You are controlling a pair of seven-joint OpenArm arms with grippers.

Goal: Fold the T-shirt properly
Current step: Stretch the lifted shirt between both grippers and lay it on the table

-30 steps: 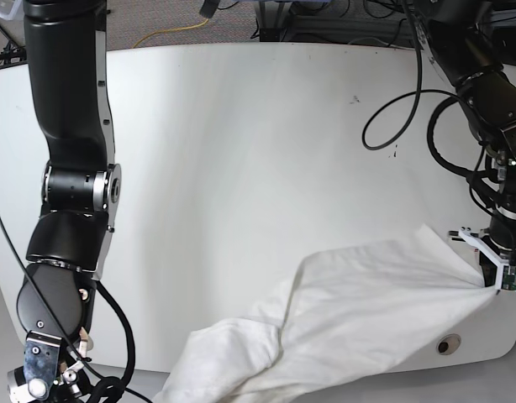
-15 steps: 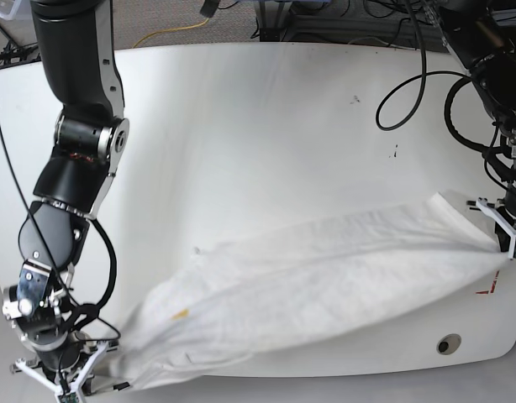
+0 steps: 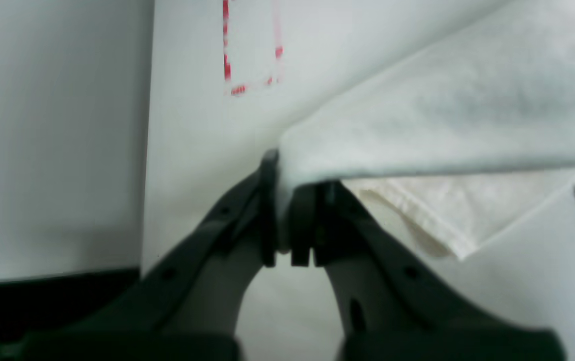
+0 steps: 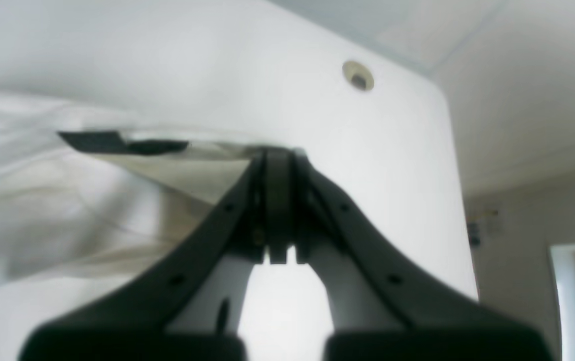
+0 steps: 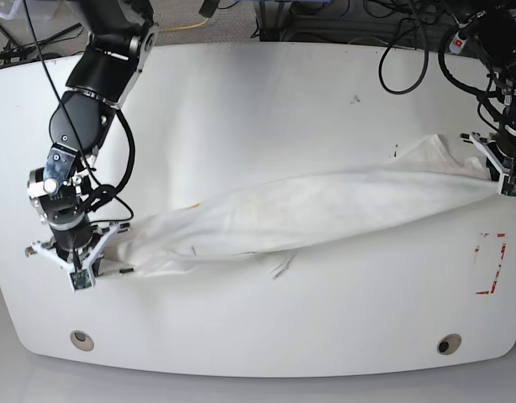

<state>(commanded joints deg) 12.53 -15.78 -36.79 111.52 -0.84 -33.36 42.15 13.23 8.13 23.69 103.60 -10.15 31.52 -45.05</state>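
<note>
T-shirt (image 5: 308, 214) stretched between arms, edges clamped in left hand (image 3: 295, 220) and right hand (image 4: 280, 210).

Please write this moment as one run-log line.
task: fold shirt | left gripper: clamped on shirt | right gripper: clamped on shirt | shirt: stretched between them

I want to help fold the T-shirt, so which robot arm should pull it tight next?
Probably neither alone. The left gripper and right gripper each pinch one end of the T-shirt, stretched between them, so both look equally well placed.
</note>
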